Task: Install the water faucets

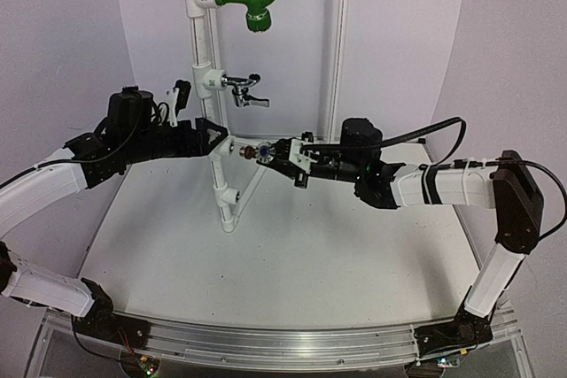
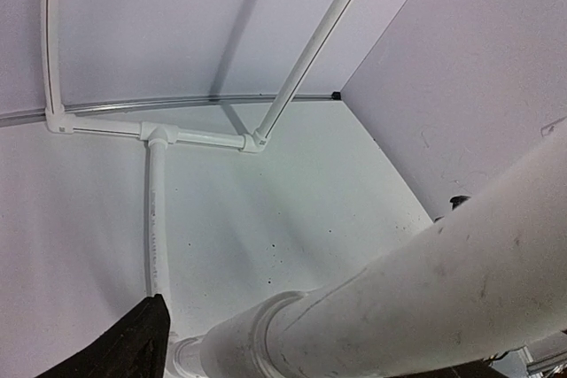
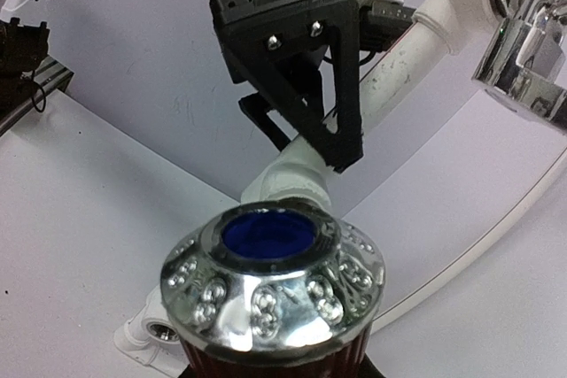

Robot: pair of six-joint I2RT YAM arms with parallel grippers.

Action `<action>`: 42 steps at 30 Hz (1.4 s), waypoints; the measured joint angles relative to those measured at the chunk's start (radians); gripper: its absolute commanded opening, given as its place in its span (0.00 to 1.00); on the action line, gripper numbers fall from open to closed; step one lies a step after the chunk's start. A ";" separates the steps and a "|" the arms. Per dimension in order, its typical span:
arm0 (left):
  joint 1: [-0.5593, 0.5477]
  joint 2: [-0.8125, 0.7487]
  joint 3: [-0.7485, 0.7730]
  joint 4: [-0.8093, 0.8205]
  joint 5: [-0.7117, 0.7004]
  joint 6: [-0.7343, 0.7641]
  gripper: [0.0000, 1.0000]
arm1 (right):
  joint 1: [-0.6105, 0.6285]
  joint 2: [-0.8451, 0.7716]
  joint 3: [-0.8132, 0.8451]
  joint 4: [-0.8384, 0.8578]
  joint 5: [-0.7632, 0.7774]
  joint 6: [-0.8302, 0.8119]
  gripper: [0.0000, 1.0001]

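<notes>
The chrome lever faucet sits screwed into a white tee on the upright pipe frame; it also shows in the right wrist view. My right gripper is shut on the reddish-brown faucet and holds it level, close to the pipe's right side. Its silver round knob with a blue centre fills the right wrist view. My left gripper is closing on the white pipe from the left, just across from that faucet. One left finger shows.
A green elbow piece hangs from the top tee. A lower tee with an open threaded port sits below the held faucet. Base pipes lie on the white table. Curved walls enclose the back.
</notes>
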 measured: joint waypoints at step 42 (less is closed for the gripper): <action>-0.001 -0.004 -0.050 0.180 -0.010 0.149 0.03 | 0.011 0.110 0.075 0.162 -0.042 0.021 0.00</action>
